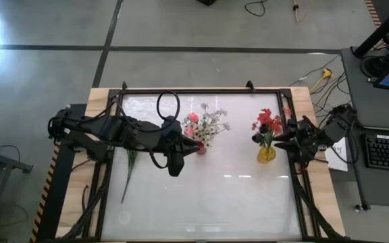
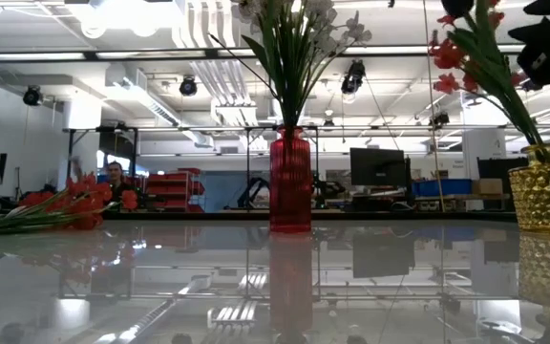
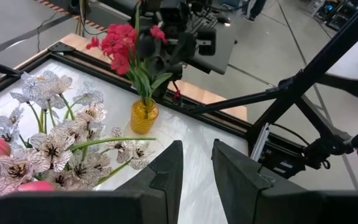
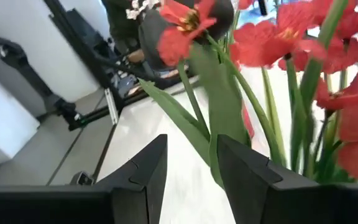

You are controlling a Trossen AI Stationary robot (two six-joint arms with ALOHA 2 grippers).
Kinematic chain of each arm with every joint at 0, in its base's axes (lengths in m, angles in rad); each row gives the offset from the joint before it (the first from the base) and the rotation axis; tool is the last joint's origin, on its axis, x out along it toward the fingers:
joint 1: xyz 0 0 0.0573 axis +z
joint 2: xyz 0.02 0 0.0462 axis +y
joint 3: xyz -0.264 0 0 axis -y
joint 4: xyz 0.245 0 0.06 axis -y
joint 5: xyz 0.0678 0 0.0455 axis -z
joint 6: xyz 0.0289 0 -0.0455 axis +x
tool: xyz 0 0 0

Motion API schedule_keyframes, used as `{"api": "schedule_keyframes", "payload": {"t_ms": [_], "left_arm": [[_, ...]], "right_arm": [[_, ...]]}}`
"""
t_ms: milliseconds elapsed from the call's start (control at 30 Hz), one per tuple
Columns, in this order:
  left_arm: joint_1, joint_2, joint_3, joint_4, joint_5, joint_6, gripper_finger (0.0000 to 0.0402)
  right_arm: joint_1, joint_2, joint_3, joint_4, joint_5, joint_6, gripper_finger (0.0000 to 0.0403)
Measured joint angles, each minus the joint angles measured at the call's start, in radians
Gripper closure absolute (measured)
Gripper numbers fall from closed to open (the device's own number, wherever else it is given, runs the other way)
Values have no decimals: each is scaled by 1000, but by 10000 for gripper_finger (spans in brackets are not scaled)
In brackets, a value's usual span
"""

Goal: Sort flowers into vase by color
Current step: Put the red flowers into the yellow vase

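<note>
Right gripper (image 4: 188,165) parted at red flowers (image 1: 267,123) in yellow vase (image 1: 267,153).

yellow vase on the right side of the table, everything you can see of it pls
The yellow vase is small and rounded, amber and see-through like glass, with a bumpy textured wall in the low view. It stands upright on the glossy white table near its right edge and holds the red flowers on green stems with long leaves. The right gripper sits right beside those flowers, fingers parted, holding nothing; it isn't touching the vase.
</note>
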Motion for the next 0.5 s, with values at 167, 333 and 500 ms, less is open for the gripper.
{"api": "schedule_keyframes", "payload": {"t_ms": [167, 333, 500], "left_arm": [[0, 0, 0, -19, 0, 2, 326], [1, 0, 0, -125, 54, -43, 326], [0, -1, 0, -330, 150, -175, 326]], "right_arm": [[0, 57, 120, -127, -65, -5, 281], [0, 130, 243, -340, -162, 85, 278], [0, 215, 316, -446, -255, 185, 265]]}}
